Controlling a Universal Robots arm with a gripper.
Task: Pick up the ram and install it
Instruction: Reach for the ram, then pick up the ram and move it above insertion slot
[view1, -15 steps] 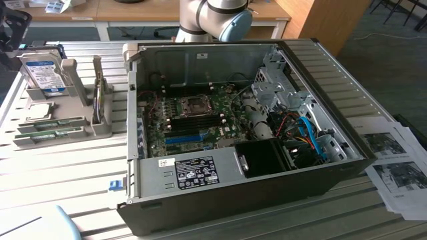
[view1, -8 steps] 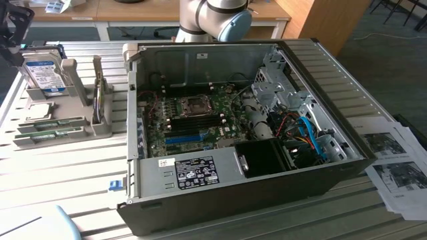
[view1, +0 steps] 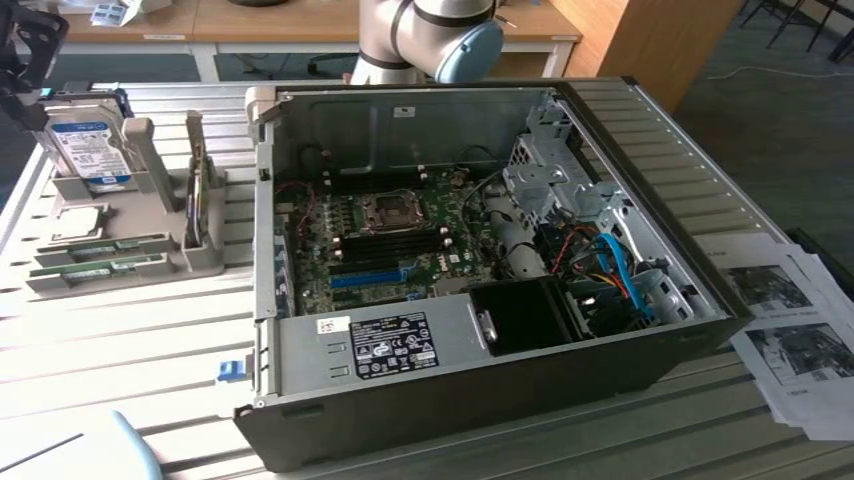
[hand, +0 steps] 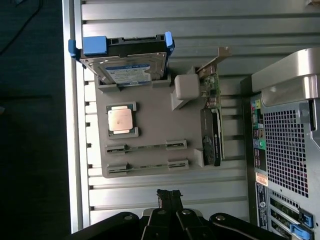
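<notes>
Nearest my wrist camera the gripper (hand: 169, 194) has its fingers pressed together on nothing, its body cut off at the frame edge. Just beyond, the ram (hand: 145, 165) — the nearer of two thin green sticks — stands on edge in the grey holder (hand: 150, 125) at the exterior view's left, its green face showing above the slot, with a pale label and chips on it. Farthest back leans the hard drive (hand: 130, 72).

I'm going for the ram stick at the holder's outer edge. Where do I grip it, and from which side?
Take the ram at mid-length, on the bare stretch between the two grey clips, from straight above. It seems to stand on its long edge in the holder, so only its top edge and flat faces are free; close the tool across those.
</notes>
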